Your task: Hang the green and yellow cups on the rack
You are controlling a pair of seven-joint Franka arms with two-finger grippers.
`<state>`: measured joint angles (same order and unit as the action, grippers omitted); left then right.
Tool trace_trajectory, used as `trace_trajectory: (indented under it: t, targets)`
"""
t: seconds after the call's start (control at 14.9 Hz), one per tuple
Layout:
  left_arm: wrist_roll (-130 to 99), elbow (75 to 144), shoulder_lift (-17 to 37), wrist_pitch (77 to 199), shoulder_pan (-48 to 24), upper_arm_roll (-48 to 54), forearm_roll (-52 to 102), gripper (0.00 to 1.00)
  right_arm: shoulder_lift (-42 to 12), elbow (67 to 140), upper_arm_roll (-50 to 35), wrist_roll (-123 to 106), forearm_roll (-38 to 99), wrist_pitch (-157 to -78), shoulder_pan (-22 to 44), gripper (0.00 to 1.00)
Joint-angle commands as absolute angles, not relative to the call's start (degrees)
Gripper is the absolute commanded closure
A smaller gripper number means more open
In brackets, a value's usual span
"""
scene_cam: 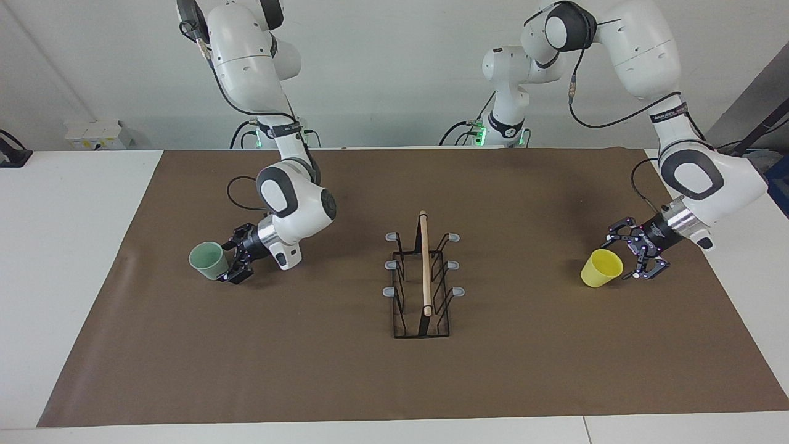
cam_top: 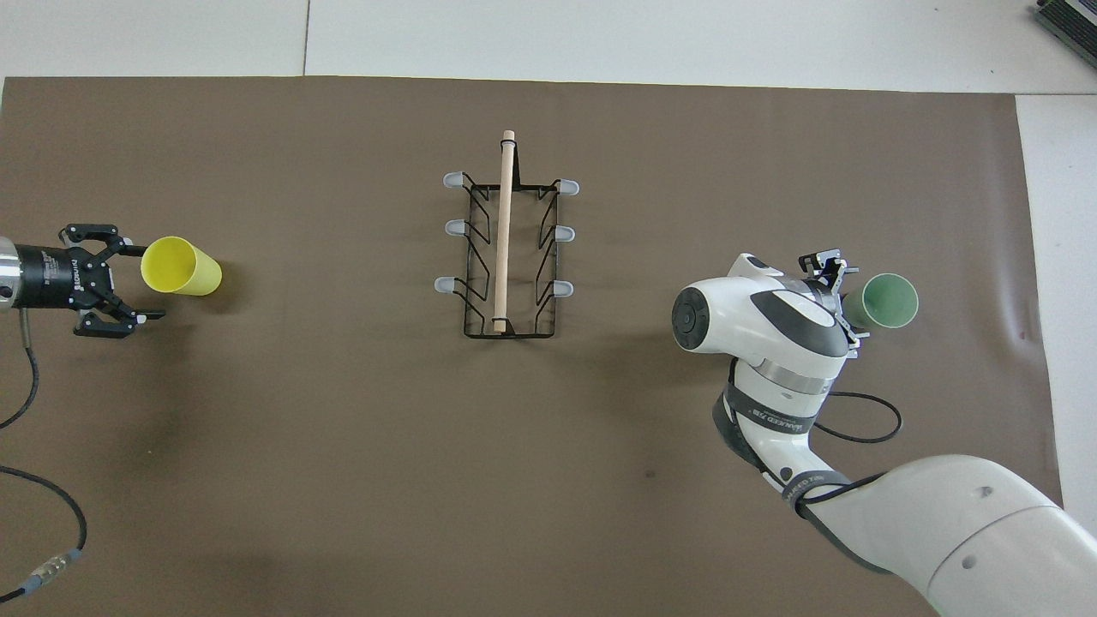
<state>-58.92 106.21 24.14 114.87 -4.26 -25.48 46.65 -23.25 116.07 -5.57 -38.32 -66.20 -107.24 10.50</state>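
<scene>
1. Surface: a white table (scene_cam: pixel 74 259) was covered over most of its top by a brown mat (scene_cam: pixel 308 370); bare white strips showed at both ends and along the edge farthest from the robots. The mat had a faint crease near the right arm's end.
2. Room: a plain pale wall (scene_cam: pixel 394 74) stood at the robots' backs; a white socket box (scene_cam: pixel 98 134) sat on the table edge near the right arm's end, and green lights glowed at both arm bases.
3. Going across the facing view, the green cup (scene_cam: pixel 208 260) came first, standing upright on the mat toward the right arm's end, mouth facing up.
4. The right gripper (scene_cam: pixel 231 262) was low beside the cup, fingers spread to either side of it; whether they pressed the cup or only bracketed it I could not tell.
5. The rack (scene_cam: pixel 421 290) stood at mid-mat, well apart from both cups, its wooden rod (scene_cam: pixel 425 262) running along its length, away from the robots. Three grey-tipped prongs per side, all bare.
6. The yellow cup (scene_cam: pixel 601 268) stood upright toward the left arm's end, its mouth facing up.
7. The left gripper (scene_cam: pixel 635 256) was just beside the cup's rim, fingers spread wide and released, holding nothing; one finger reached near the rim, the other stood clear of the cup
</scene>
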Motion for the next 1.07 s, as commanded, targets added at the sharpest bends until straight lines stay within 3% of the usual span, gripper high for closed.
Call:
trace_trajectory:
  t: [0.0, 0.74, 0.87, 1.0]
  targets:
    - [-59.6, 113.1, 20.9, 122.1, -6.6, -25.6, 49.6, 0.00, -21.0, 119.6, -6.0, -36.5, -69.7, -109.1, 9.1, 0.00]
    - [-59.5, 113.2, 21.1, 124.5, -10.3, -25.1, 56.0, 0.00, -20.1, 123.5, -6.0, -31.9, -77.3, -113.3, 5.6, 0.03]
    - [-59.6, 112.5, 21.0, 123.2, -9.8, -25.3, 56.0, 0.00, -20.1, 123.5, -6.1, -31.9, -77.3, -113.5, 5.5, 0.31]
    - [-59.2, 111.5, 21.1, 121.1, -8.3, -25.7, 55.9, 0.00, -20.0, 123.5, -6.1, -30.9, -77.3, -114.6, 5.2, 1.00]
